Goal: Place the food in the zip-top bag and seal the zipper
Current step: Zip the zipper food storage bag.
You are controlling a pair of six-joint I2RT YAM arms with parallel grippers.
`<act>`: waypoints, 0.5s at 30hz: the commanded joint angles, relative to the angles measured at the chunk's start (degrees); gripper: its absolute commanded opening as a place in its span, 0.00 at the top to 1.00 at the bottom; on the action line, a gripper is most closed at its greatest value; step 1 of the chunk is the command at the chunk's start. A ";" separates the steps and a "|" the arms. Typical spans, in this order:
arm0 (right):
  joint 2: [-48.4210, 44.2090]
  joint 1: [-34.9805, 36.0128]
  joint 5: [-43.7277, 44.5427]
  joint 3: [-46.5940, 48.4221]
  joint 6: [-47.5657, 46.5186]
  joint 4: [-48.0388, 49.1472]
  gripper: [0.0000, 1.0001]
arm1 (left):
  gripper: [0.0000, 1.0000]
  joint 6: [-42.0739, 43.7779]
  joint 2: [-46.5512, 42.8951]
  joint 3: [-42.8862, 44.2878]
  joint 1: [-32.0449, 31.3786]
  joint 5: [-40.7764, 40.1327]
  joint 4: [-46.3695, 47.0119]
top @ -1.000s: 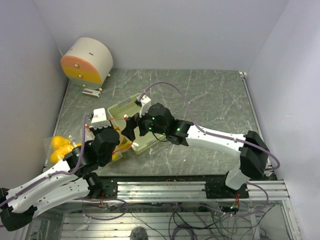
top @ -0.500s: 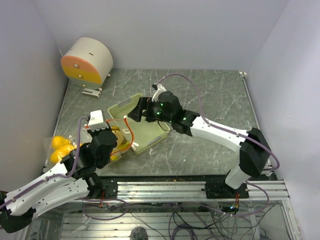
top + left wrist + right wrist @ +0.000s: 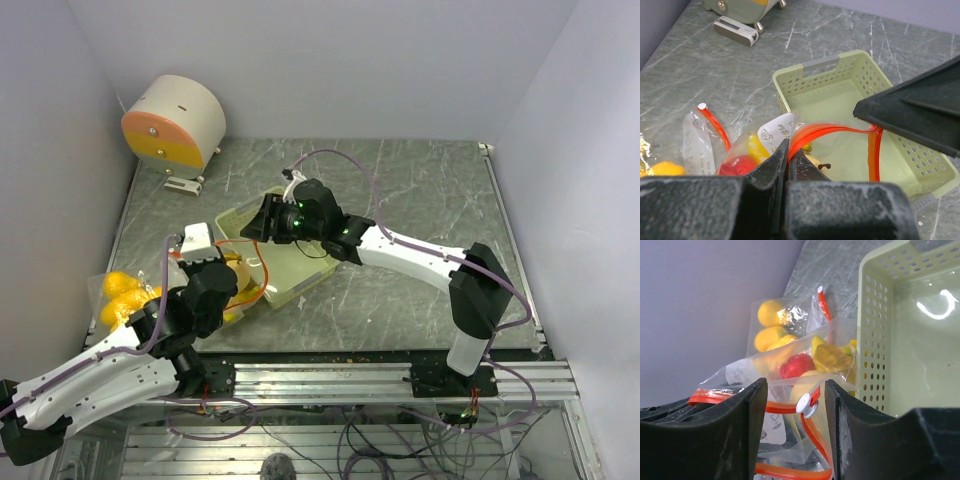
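Note:
The clear zip-top bag [image 3: 771,135] lies against the left side of the pale green tray [image 3: 840,92]. Inside it is food: a red piece [image 3: 797,365] and yellow fruits [image 3: 832,357]. Its red-orange zipper [image 3: 840,131] is pulled out into an open loop over the tray. My left gripper [image 3: 788,156] is shut on the zipper's near end. My right gripper [image 3: 795,410] stands open around the zipper's white slider [image 3: 805,404], with its fingers [image 3: 752,405] clear of it. From above, the right gripper [image 3: 258,225] is over the tray's left wall and the left gripper [image 3: 232,278] is just left of it.
A second clear bag [image 3: 785,320] with yellow fruits [image 3: 120,298] lies at the table's left edge by the wall. A round white and orange device [image 3: 175,122] stands at the back left. The tray [image 3: 300,265] holds nothing that shows.
My right gripper shifted a little and turned near the tray's left wall, and its jaws have narrowed around the slider. The left gripper kept its hold.

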 commanded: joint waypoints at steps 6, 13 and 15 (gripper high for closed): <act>-0.43 2.05 1.58 1.08 -1.22 -3.61 0.52 | 0.93 -0.43 1.02 -0.71 -0.20 0.47 3.77; -2.39 2.13 5.03 1.01 -3.70 -5.24 0.89 | 0.93 0.91 1.45 1.08 -0.22 0.31 3.18; -3.55 2.10 6.13 1.35 -5.17 -5.88 0.91 | 0.93 2.38 1.31 3.20 -0.21 0.51 2.19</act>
